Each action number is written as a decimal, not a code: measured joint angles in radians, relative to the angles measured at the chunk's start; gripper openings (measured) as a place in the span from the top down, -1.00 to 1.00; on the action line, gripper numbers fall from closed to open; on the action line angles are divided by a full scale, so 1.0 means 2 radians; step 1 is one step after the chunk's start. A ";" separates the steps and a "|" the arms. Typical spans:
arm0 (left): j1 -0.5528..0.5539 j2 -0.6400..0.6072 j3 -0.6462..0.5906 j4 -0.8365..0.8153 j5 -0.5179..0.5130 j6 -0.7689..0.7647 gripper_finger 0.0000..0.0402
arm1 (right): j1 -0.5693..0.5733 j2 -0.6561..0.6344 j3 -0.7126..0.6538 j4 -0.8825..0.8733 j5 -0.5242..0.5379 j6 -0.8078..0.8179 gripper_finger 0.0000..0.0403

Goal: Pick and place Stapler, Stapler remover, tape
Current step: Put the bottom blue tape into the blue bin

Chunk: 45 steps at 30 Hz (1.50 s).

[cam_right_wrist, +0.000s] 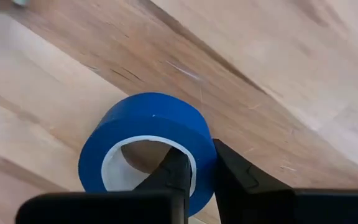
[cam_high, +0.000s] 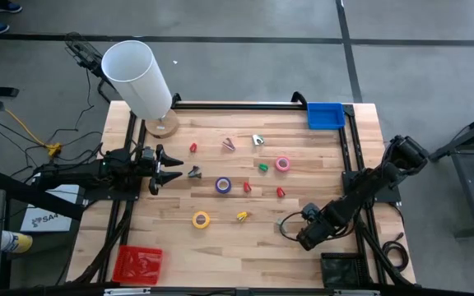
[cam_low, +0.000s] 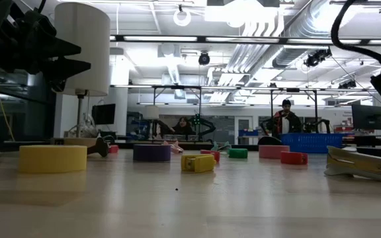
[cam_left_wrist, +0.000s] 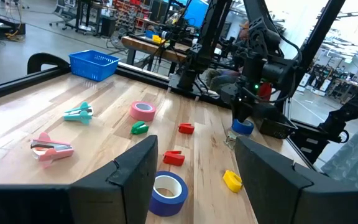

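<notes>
Lamp (cam_high: 142, 78) blocks far-left corner; bare table (cam_high: 220, 247) near edge passable.

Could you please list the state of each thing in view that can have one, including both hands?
Blue tape roll: wall pinched by the right hand.
Right hand: shut on the roll's wall.
Left hand: open, empty, above the table.
Purple tape roll: flat, free.
Pink tape roll: flat, free.
Yellow tape roll: flat, free.
Blue bin: upright; empty.
Red bin: upright.
Lamp: standing.
</notes>
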 joint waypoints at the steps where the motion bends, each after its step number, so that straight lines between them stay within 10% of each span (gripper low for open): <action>1: 0.000 0.000 0.000 0.000 0.000 0.000 -0.06 | -0.002 -0.005 0.000 -0.003 0.001 -0.002 0.84; 21: 0.000 0.000 0.000 0.000 0.000 0.000 -0.06 | -0.139 -0.186 0.000 -0.168 0.074 -0.105 0.83; 45: 0.000 0.000 0.000 0.000 0.000 0.000 -0.06 | -0.535 -0.257 0.000 -0.144 0.089 -0.492 0.80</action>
